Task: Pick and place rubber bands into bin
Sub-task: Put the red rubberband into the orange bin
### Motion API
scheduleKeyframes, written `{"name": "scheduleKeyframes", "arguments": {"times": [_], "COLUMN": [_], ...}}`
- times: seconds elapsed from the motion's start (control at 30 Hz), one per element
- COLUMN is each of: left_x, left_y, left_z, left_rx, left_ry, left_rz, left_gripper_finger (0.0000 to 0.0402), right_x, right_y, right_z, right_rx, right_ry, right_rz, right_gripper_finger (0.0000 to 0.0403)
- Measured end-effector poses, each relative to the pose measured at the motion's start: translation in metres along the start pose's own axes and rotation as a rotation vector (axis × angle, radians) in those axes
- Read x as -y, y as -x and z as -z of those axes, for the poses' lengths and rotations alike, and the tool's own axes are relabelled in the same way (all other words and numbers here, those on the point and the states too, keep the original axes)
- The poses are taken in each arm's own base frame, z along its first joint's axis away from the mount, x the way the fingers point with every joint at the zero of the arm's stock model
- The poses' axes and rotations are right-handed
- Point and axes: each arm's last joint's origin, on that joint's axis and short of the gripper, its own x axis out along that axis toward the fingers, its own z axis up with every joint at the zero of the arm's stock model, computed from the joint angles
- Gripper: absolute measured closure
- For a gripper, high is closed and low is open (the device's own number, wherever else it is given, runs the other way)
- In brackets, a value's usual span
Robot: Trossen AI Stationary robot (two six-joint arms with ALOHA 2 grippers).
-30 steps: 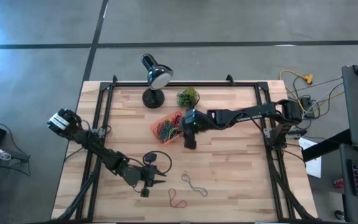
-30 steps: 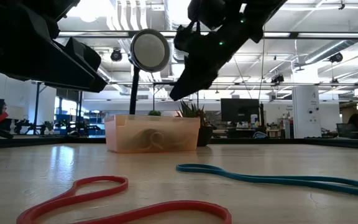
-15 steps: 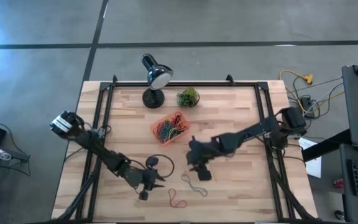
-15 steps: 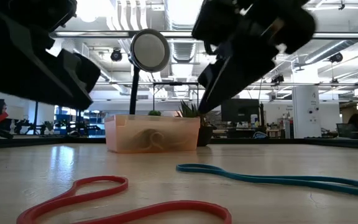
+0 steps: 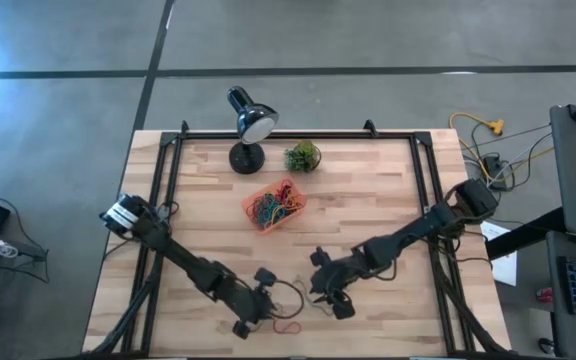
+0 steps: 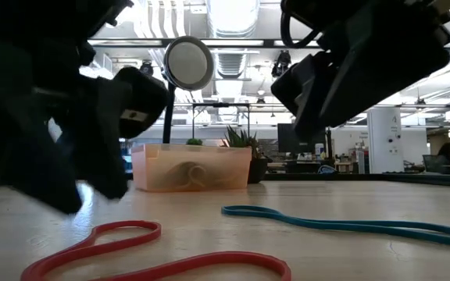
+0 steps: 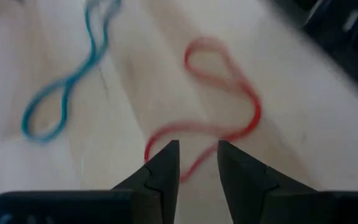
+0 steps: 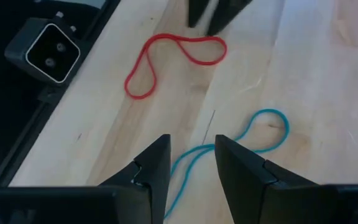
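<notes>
Two rubber bands lie flat on the wooden table near its near edge: a red rubber band [image 7: 225,87] [image 8: 166,59] [image 6: 155,250] and a blue rubber band [image 8: 241,146] [image 7: 67,81] [image 6: 342,224]. My left gripper [image 7: 196,149] [image 5: 271,312] is open, low over the far end of the red band. My right gripper [image 8: 191,142] [image 5: 321,297] is open, its fingers standing on either side of the blue band's middle. The orange-red bin [image 5: 273,204] [image 6: 192,166] sits mid-table with several coloured bands inside.
A black desk lamp [image 5: 248,122] and a small green plant [image 5: 302,155] stand behind the bin at the far edge. Black frame rails [image 5: 163,200] run along both table sides. A small camera block [image 8: 45,46] sits at the near edge beside the red band.
My right gripper has swung from above the bin toward the table's near edge and come down over the blue band. My left gripper has moved right and toward the near edge, lowering over the red band. Both bands have stayed where they were.
</notes>
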Motion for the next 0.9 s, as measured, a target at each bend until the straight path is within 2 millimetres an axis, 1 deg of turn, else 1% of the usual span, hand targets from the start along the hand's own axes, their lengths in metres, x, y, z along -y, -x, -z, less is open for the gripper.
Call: {"name": "scheduleKeyframes", "arguments": {"times": [0.07,0.17,0.3,0.4,0.47,0.57,0.8,0.9], "left_x": [0.0,0.001,0.002,0.0,-0.003,-0.007,-0.008,-0.009], "left_y": [0.001,0.005,0.01,0.011,0.01,0.006,-0.015,-0.016], "left_z": [-0.006,-0.019,-0.039,-0.047,-0.048,-0.045,-0.031,-0.031], "left_rx": [-0.113,-0.229,-0.223,-0.206,-0.203,-0.22,-0.285,-0.289], "left_ry": [-0.016,-0.038,-0.097,-0.122,-0.131,-0.132,-0.167,-0.167], "left_rz": [-0.011,-0.02,0.007,0.041,0.06,0.072,0.124,0.124], "left_gripper_finger": [0.0308,0.0308,0.0308,0.0308,0.0308,0.0308,0.0308,0.0308], "right_x": [-0.001,-0.001,-0.001,-0.001,0.0,0.0,0.001,0.001], "right_y": [0.0,0.0,0.0,-0.001,-0.001,-0.002,-0.002,-0.002], "right_z": [0.0,0.0,0.002,0.006,0.009,0.011,0.012,0.013], "right_rx": [-0.002,-0.002,-0.006,-0.017,-0.023,-0.032,-0.036,-0.04], "right_ry": [0.002,0.003,-0.003,-0.006,-0.016,-0.024,-0.025,-0.025], "right_rz": [-0.002,-0.001,0.002,0.003,0.004,0.006,0.007,0.008], "right_gripper_finger": [0.0282,0.0281,0.028,0.028,0.028,0.028,0.0284,0.0284]}}
